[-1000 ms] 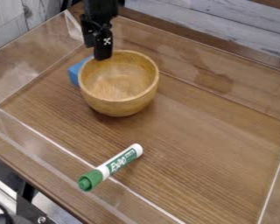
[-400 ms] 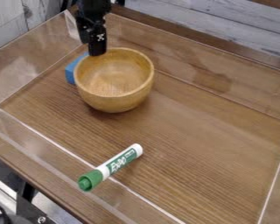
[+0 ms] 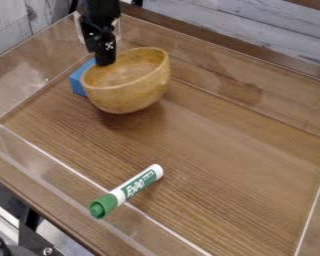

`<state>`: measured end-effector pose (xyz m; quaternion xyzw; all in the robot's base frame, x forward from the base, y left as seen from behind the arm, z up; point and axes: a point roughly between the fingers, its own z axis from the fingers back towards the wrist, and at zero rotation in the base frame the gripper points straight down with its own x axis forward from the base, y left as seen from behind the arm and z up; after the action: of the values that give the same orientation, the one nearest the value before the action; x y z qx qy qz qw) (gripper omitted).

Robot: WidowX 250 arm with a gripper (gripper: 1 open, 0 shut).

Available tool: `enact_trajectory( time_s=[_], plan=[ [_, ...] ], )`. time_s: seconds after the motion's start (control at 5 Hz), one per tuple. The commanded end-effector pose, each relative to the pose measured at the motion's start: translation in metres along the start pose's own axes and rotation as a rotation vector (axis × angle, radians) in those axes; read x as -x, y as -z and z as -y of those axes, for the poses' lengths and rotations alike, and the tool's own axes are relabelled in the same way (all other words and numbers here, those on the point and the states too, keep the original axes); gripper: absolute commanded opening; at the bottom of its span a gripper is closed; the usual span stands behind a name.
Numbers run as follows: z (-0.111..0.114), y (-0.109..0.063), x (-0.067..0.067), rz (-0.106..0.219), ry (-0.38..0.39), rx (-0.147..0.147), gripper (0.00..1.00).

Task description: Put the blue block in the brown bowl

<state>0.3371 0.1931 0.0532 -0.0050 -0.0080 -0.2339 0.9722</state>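
We see a brown bowl (image 3: pixel 127 82) of light wood, its grain running in visible bands, the finish satin rather than shiny. Against the bowl's left side sits the blue block (image 3: pixel 77 81), smooth and evenly coloured, plastic or painted by the look of it. Above the bowl's left rim the gripper (image 3: pixel 103 52) looks like matt black plastic with small white markings. The counter (image 3: pixel 230 150) under the bowl is dark wood-grain with a semi-gloss sheen, edged by clear, glossy walls. Well in front of the bowl, the marker pen (image 3: pixel 127 190) has a smooth white barrel and a glossy green cap.
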Motion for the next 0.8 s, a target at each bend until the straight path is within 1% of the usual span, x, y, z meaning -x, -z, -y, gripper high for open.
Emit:
enact_trajectory(
  time_s=[0.0,0.2,0.6],
  plan=[
    [-0.0073,-0.0141,-0.002,0.035,-0.015,-0.051,1.0],
    [-0.0078,-0.0118,-0.002,0.035,-0.018,-0.051,0.0],
    [-0.01,-0.0105,-0.0027,0.041,-0.025,-0.051,0.0]
  ],
)
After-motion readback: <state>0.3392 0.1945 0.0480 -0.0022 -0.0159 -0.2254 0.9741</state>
